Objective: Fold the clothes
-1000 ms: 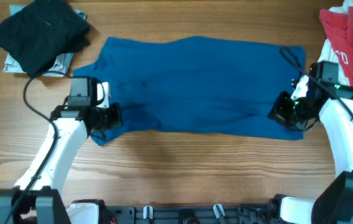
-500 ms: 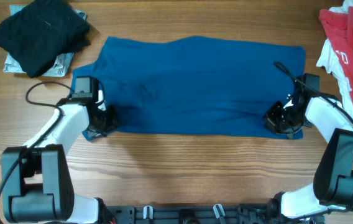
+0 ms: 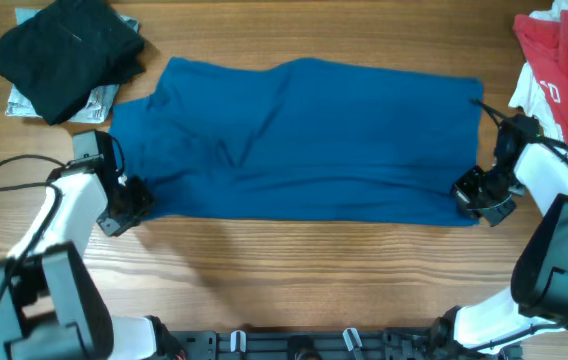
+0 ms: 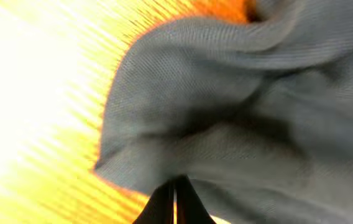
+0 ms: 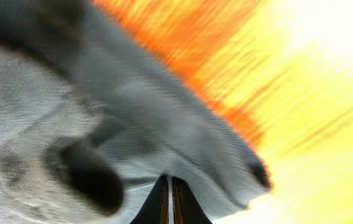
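The royal-blue shirt (image 3: 304,135) lies spread flat across the middle of the table. My left gripper (image 3: 127,203) is at its front left corner, jaws shut and empty; the left wrist view shows the blurred fabric (image 4: 238,112) just ahead of the closed fingers (image 4: 173,199). My right gripper (image 3: 476,198) is at the front right corner, shut and empty; the right wrist view shows the fabric (image 5: 102,124) beneath the closed fingers (image 5: 169,202).
A black garment (image 3: 64,50) lies on a grey patterned cloth (image 3: 19,100) at the back left. A red-and-white garment (image 3: 564,60) lies at the back right. Bare wood table (image 3: 294,270) runs along the front.
Both grippers have moved outward, left arm to the left and right arm to the right, pulling the shirt's front edge straighter and wider.
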Robot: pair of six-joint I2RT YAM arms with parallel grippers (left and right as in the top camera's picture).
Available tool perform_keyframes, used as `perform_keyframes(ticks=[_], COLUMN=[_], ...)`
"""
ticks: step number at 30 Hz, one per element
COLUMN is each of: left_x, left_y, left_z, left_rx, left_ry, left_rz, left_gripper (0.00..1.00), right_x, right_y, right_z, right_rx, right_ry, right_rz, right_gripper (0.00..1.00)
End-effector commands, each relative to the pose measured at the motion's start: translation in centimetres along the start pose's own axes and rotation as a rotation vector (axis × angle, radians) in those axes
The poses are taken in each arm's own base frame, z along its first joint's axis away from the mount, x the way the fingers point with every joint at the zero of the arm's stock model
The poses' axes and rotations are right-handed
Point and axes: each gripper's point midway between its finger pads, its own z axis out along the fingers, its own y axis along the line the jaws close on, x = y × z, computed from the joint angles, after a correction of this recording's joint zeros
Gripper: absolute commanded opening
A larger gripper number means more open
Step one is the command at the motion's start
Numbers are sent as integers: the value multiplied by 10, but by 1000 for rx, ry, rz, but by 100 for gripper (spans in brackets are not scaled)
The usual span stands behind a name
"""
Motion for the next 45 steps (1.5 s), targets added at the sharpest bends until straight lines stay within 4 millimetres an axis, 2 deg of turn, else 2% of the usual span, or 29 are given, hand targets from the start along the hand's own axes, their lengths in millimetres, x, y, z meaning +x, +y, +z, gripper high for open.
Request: perform_keyframes(ticks=[1, 3, 4, 6, 7, 9, 10, 11, 14, 17, 20, 22, 26, 31, 33, 38, 40, 42, 44, 45], left_x=[-16, -19, -19, -15, -15, -13, -10, -4, -6, -12, -21, -25, -26, -30, -36, -55, -64, -83, -93, -92], left_y=[-13, -23, -29, -53, -61, -80, -85, -93, -98, -104, -110, -113, -114, -117, -120, -134, -135, -117, -97, -94], left_z=[-45, -68, -76, -88, -87, -76, -69, -48, -19, -2, 4, 6, 6, 4, 2, -9, -12, -13, -13, -15], left_rx=[105, 173, 197, 288, 302, 313, 308, 287, 264, 270, 285, 292, 297, 306, 317, 371, 360, 234, 120, 110], left_ry=[-144, -213, -238, -259, -264, -249, -229, -176, -128, -121, -147, -159, -167, -184, -210, -303, -359, -450, -497, -497], left_rz=[-17, 1, 14, 72, 93, 148, 165, 193, 177, 171, 173, 174, 175, 177, 179, 194, 249, 227, 195, 177], left_gripper=[4, 9, 12, 20, 19, 4, 4, 4, 4, 4, 4, 4, 4, 5, 4, 4, 4, 4, 13, 13], right_x=[-26, -30, -29, -14, -10, 0, 7, 14, 23, 33, 50, 45, 34, 5, -10, -40, -56, -68, -71, -68], right_y=[0, 7, 20, 54, 59, 65, 66, 70, 72, 68, 71, 75, 83, 79, 79, 94, 87, 66, 52, 49], right_z=[-37, -66, -77, -88, -88, -81, -75, -67, -51, -35, -13, -6, -5, 17, 14, -18, -26, -25, -23, -24], right_rx=[11, -31, -99, -291, -308, -300, -291, -288, -285, -286, -357, -381, -410, -324, -307, -334, -274, -158, -120, -147], right_ry=[-102, -137, -140, -97, -87, -75, -59, -51, -35, 5, 53, 20, -11, -105, -168, -253, -322, -381, -378, -339], right_rz=[31, 17, -45, -227, -261, -309, -325, -340, -304, -262, -270, -275, -215, -170, -148, -151, -136, -111, -84, -69], right_gripper=[4, 4, 4, 11, 12, 9, 7, 5, 6, 4, 4, 4, 4, 4, 4, 7, 14, 17, 16, 8])
